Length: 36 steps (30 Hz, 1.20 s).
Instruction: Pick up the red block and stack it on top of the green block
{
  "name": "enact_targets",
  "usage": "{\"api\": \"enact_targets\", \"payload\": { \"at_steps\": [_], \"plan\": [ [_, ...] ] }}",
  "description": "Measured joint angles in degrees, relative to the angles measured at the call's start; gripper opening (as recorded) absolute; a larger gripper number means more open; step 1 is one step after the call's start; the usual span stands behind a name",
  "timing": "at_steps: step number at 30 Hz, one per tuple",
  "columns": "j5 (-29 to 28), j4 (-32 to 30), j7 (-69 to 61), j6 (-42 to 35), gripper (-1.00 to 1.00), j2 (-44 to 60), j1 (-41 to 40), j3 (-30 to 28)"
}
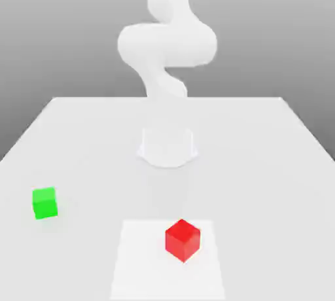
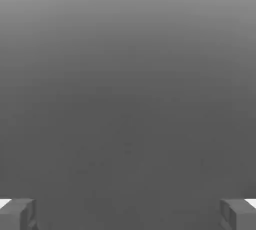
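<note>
Gripper (image 2: 128, 214): jaws wide apart, nothing between them; 2 grey fingertips (image 2: 17, 214) cut off at the hand view's edges, against plain grey.
Table (image 1: 262, 162): flat white top, grey backdrop, with a paler square patch (image 1: 141, 260) near the front.
Red block (image 1: 182, 240): cube, no long axis, 1 corner turned toward the camera, resting on the patch.
Green block (image 1: 44, 203): cube, well apart at the exterior view's left, on the table.
Arm (image 1: 167, 48): white, its top cut off.

My white table (image 1: 262, 162) carries the green block (image 1: 44, 203) near the exterior view's left edge. The red block (image 1: 182, 239) rests on a paler square patch (image 1: 137, 260), well apart.
</note>
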Motion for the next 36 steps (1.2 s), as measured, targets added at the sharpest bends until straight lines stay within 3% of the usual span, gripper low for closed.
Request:
{"api": "enact_targets", "payload": {
  "at_steps": [17, 20, 25, 26, 32, 36],
  "plan": [
    [0.0, -20.6, 35.6, 21.4, 0.0, 36.1, -5.9, 9.7],
    [-1.8, -23.2, 41.9, 25.3, 0.0, 42.4, -5.4, 9.4],
    [-7.6, -22.3, 46.9, 33.9, 0.0, 52.8, -2.8, 5.4],
    [-8.4, -22.0, 47.6, 35.5, -1.0, 54.7, -1.8, 4.3],
    [-8.9, -21.8, 48.0, 36.4, -1.0, 55.7, -1.4, 3.7],
    [-5.8, -22.7, 45.7, 31.8, -1.0, 50.2, -3.1, 6.2]
  ]
}}
